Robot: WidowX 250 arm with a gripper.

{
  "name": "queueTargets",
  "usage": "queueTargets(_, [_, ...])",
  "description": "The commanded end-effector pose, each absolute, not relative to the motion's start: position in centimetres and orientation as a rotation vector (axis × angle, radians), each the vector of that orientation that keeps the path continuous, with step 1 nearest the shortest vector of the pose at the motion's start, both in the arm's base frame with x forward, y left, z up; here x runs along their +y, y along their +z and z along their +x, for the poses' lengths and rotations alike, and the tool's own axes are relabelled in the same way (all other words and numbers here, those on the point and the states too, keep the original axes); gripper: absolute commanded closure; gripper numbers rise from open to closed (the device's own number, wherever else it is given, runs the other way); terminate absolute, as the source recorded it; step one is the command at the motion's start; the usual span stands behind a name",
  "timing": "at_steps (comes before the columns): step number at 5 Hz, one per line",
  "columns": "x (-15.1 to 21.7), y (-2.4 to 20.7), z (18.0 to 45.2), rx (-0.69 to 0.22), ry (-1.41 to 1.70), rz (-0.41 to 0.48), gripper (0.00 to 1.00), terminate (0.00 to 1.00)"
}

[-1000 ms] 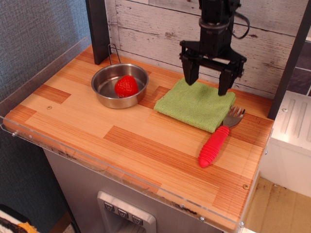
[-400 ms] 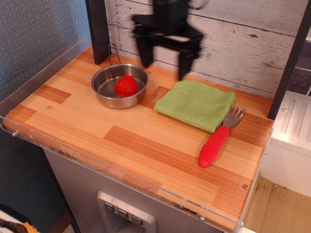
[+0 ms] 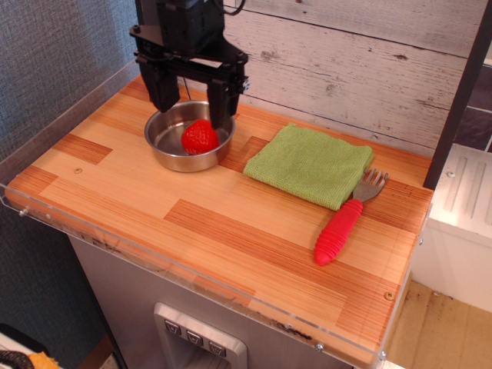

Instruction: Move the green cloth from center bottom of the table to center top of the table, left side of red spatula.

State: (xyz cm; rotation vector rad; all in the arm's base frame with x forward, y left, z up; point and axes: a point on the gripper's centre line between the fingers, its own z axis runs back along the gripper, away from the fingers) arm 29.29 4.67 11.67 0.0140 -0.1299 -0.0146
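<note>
The green cloth (image 3: pixel 310 164), a soft, nubbly microfibre square folded flat, lies at the far middle of the plank worktop (image 3: pixel 192 231), its sides nearly square to the worktop. Its right corner touches the grey tines of the red spatula (image 3: pixel 344 221), whose ribbed handle runs toward the near edge. Left, a steel bowl (image 3: pixel 189 136) holds a red strawberry toy (image 3: pixel 200 137). Above it hangs the black pincer (image 3: pixel 191 98), fingers spread apart, empty.

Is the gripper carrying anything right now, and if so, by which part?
Nothing is held. The gripper is open and empty above the steel bowl. The green cloth lies flat on the table, beside the red spatula.
</note>
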Motion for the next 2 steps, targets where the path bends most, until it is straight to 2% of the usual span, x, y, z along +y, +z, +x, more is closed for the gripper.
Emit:
queueTargets(1, [4.76,12.85,29.08,-0.162,-0.039,0.013,0.00,0.00])
queueTargets(2, [4.76,12.85,29.08,-0.162,-0.039,0.013,0.00,1.00])
